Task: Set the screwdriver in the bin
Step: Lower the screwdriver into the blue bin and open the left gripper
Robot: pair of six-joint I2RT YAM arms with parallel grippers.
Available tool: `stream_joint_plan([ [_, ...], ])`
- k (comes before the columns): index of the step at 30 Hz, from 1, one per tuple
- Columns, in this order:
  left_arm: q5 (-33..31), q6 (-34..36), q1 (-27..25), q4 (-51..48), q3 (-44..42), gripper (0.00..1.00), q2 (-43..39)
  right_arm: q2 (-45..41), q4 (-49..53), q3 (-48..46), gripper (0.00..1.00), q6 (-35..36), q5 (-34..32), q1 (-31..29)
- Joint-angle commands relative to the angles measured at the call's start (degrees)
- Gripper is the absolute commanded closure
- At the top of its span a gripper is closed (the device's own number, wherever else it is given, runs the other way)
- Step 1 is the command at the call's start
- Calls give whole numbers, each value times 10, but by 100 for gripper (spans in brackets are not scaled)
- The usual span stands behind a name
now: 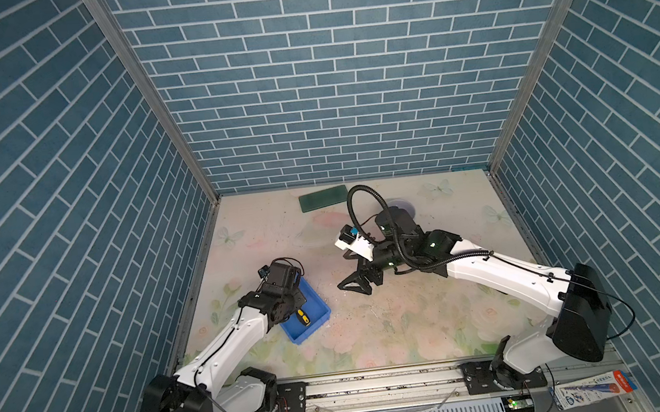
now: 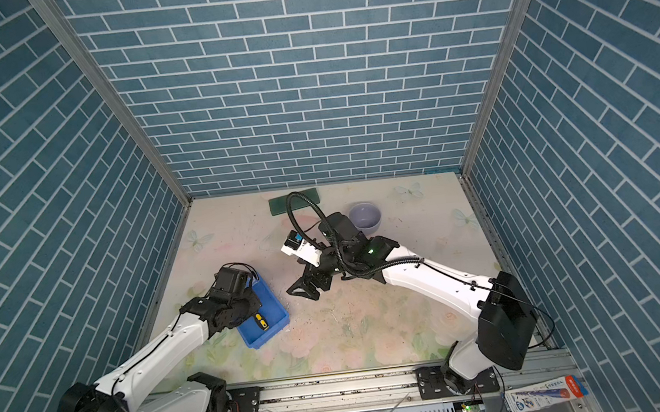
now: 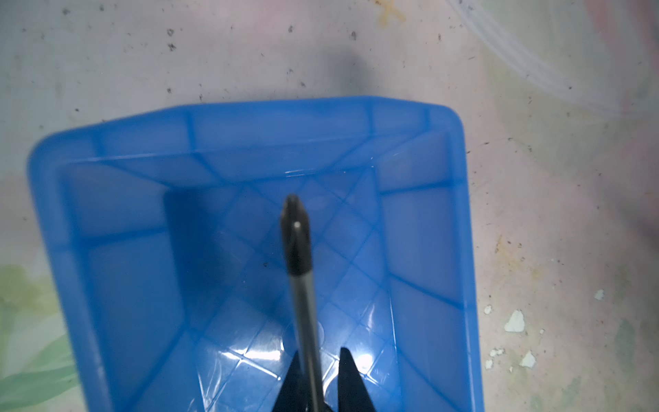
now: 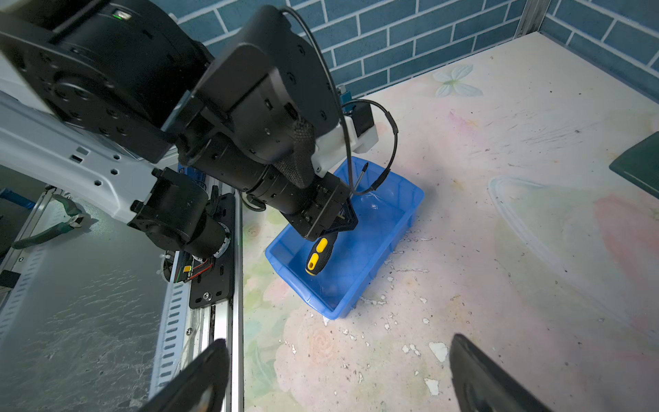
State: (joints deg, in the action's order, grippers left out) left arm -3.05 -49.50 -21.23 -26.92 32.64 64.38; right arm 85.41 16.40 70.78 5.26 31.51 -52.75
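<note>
We see small screwdriver, black handle with yellow accents, thin dark metal shaft, hanging inside shallow rectangular bright blue plastic bin. Bin sits at lower left of both top views. Left tool clamped tight on shaft, so handle droops below; contact with bin floor we cannot tell. Long axis tilted, roughly along bin's length: yellow end down, tip up. We judge low hold meant for short drop. Right tool spread wide, empty, over floral worktop, well apart.
</note>
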Motion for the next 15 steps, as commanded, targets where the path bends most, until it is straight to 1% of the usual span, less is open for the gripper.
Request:
stream_joint_plan([
  [1, 12, 17, 7, 20, -3, 94, 27, 5, 15, 32, 5, 33, -8, -3],
  [6, 30, 34, 10, 33, 5, 93, 70, 4, 18, 29, 5, 31, -11, -3],
  [10, 30, 45, 10, 32, 10, 89, 89, 3, 19, 27, 5, 29, -16, -3],
  [15, 13, 56, 10, 28, 10, 69, 76, 2, 4, 22, 5, 23, -26, -3],
])
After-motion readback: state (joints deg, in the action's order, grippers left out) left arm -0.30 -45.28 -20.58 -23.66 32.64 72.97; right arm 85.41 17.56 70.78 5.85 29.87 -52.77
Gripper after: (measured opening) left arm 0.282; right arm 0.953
